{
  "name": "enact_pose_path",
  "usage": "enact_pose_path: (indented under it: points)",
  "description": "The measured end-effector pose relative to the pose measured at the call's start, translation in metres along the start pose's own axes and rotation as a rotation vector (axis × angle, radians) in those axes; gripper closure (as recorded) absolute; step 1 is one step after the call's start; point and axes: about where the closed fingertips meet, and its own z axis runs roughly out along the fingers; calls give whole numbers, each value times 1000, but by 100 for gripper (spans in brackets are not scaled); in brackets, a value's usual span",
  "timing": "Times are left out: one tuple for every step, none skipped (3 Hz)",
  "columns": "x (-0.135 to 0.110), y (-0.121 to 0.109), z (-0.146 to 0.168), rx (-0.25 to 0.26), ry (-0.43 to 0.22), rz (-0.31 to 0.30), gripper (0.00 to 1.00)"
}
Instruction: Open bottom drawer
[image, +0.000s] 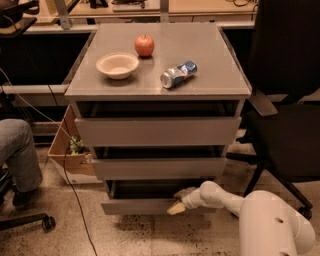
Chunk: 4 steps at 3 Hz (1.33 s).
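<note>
The bottom drawer (137, 206) is the lowest, smallest grey front of a three-drawer cabinet. It stands pulled out a little, with a dark gap above its front panel. My gripper (178, 202) reaches in from the lower right on a white arm. Its yellowish fingertips (175, 208) sit at the top edge of the drawer front, right of its middle.
The cabinet top (210, 85) holds a white bowl (117, 65), a red apple (144, 45) and a lying can (178, 74). A black office chair (287, 115) stands at the right. A person's leg (17, 155) and a cardboard box (70, 155) are at the left. A cable runs across the floor.
</note>
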Motion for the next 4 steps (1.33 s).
enact_pose_path:
  points:
    - [14,39,5,-71,30,-20,11]
    - [24,71,4,-127,55,-30,11]
    - [22,72,2,-127,55,-30,11]
    - [26,97,-7,-175,77,-45,30]
